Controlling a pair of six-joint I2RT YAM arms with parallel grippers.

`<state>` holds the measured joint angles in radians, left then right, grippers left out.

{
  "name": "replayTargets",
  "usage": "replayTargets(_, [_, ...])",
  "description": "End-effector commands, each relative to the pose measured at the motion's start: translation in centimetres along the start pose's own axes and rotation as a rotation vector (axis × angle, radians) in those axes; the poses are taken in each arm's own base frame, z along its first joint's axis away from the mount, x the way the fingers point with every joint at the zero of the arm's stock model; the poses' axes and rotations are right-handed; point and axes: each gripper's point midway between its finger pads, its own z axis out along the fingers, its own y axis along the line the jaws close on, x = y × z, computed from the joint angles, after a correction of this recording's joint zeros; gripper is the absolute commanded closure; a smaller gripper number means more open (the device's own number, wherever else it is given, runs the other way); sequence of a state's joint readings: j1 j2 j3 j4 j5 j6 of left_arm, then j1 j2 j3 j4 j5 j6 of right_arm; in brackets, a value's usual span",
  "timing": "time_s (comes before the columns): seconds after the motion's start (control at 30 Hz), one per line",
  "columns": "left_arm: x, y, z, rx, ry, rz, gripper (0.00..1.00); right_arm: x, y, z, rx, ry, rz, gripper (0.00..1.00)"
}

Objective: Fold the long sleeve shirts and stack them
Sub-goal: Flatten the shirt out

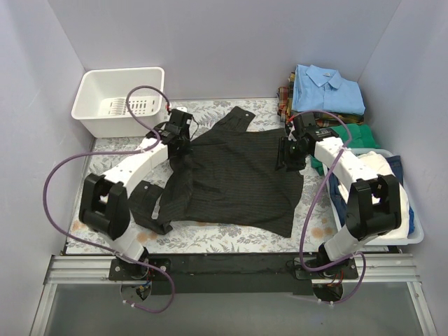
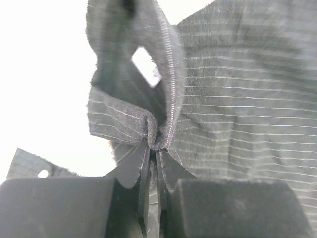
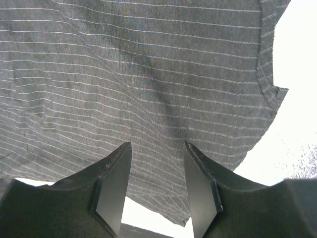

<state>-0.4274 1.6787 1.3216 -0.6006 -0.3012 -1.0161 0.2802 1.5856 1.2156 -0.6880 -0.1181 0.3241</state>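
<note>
The black pinstriped cloth shirt (image 1: 238, 178) is spread flat on the flower-patterned surface (image 1: 210, 236), between the two arms. A bunched ridge of its left edge is pinched by the left end effector (image 2: 153, 146), its jaws pressed together on the cloth. The right end effector (image 3: 157, 148) is spread over the shirt's right edge, with nothing gripped. For a clean fold, the right edge should be gripped at a matching height before any lift. Both sides should then be raised evenly, so that no creases are dragged in.

Robot lab booth, plain pale partition walls (image 1: 210, 42), aluminium mounting rail (image 1: 70, 269), floral-covered table (image 1: 210, 238)
</note>
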Motion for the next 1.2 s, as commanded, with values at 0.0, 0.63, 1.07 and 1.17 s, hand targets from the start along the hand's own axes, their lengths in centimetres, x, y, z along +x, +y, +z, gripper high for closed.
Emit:
replayTargets(0.0, [-1.4, 2.7, -5.3, -0.051, -0.102, -0.093, 1.0, -1.1, 1.4, 1.1, -0.035, 0.0, -0.044, 0.46])
replayTargets(0.63, [7.2, 15.6, -4.9, -0.406, 0.059, -0.408, 1.0, 1.2, 3.0, 5.4, -0.046, 0.13, -0.095, 0.47])
replayTargets(1.07, [10.7, 18.3, -2.9, -0.424, 0.201, -0.536, 1.0, 1.8, 0.0, 8.1, 0.07, 0.21, -0.041, 0.48])
replayTargets(1.17, [10.5, 19.2, -2.4, -0.399, 0.204, -0.574, 1.0, 1.1, -1.4, 8.6, 0.095, 0.215, -0.003, 0.48])
